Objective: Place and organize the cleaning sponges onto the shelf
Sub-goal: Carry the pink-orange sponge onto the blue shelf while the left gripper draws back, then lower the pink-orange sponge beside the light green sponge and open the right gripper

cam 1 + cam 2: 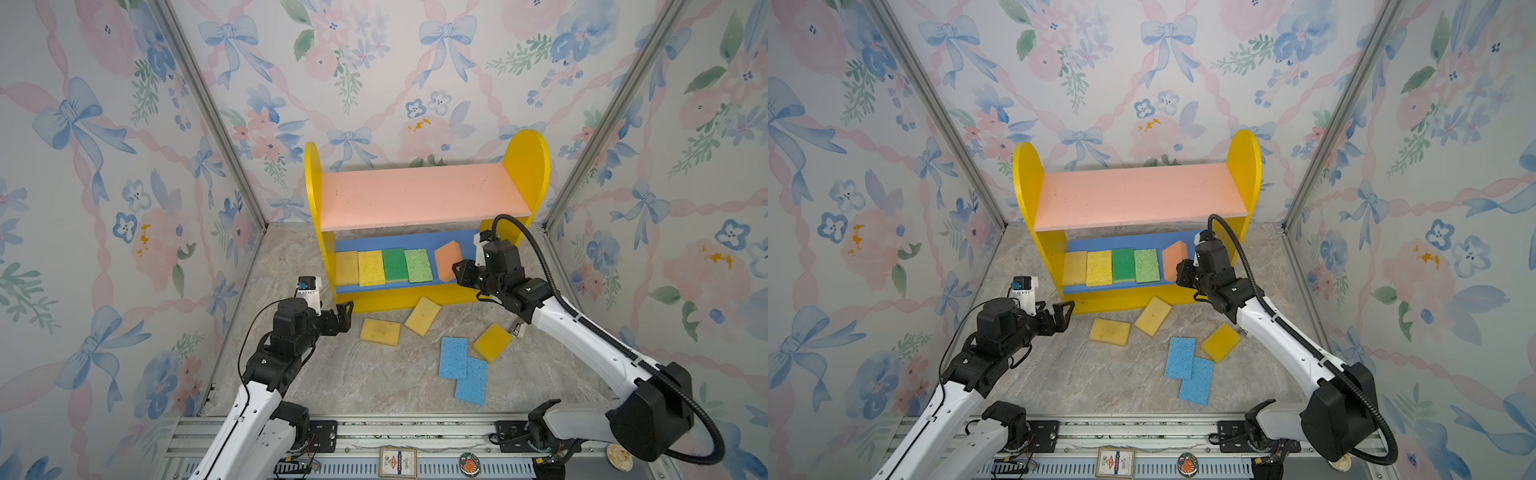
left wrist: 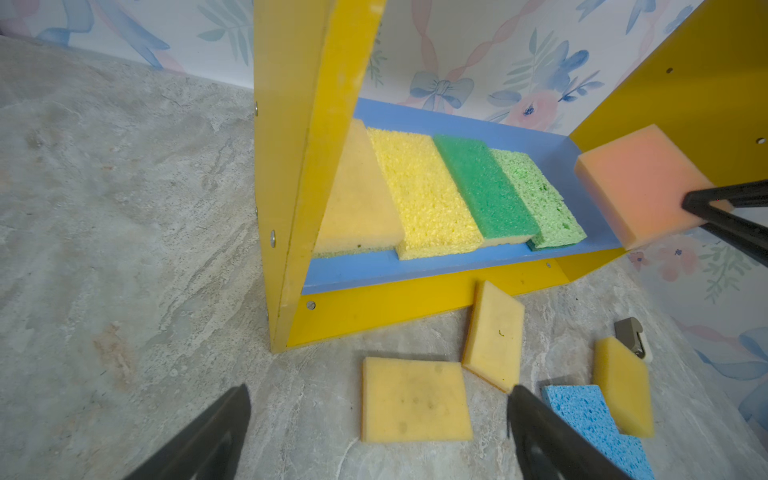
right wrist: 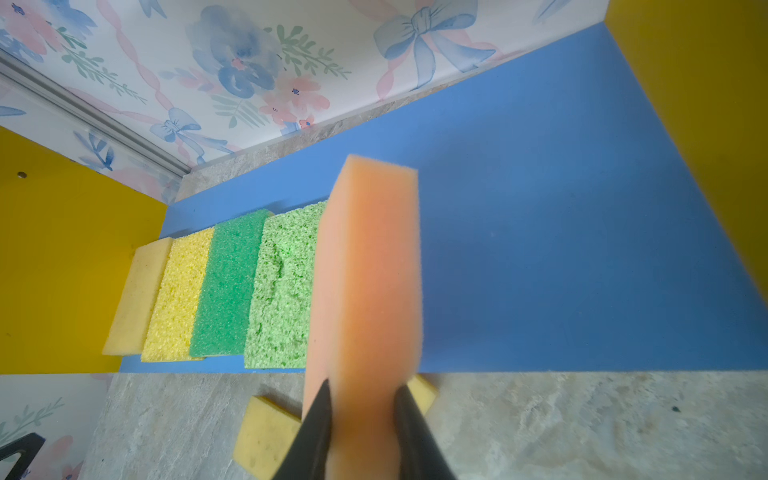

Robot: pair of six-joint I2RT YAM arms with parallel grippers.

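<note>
Currently, in both top views the right gripper [image 1: 457, 270] pinches the flat orange foam sponge [image 1: 448, 259] on edge over the blue lower board [image 1: 374, 243] of the yellow-sided wooden shelf [image 1: 525, 166]; left gripper [image 1: 345, 316] spread, holding nothing. Left wrist view: sponge [image 2: 640, 187] tilted, not lying flat. Right wrist view: bare board [image 3: 540, 208] beside the light green porous sponge [image 3: 282, 291]. Judgement: roll it flat, lower it alongside, then release.

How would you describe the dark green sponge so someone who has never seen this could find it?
Look at the yellow-sided shelf against the back wall, then at its blue lower board. In the row lying flat there, the dark green sponge is third from the left, between a bright yellow sponge and a paler, coarser green sponge.
</note>
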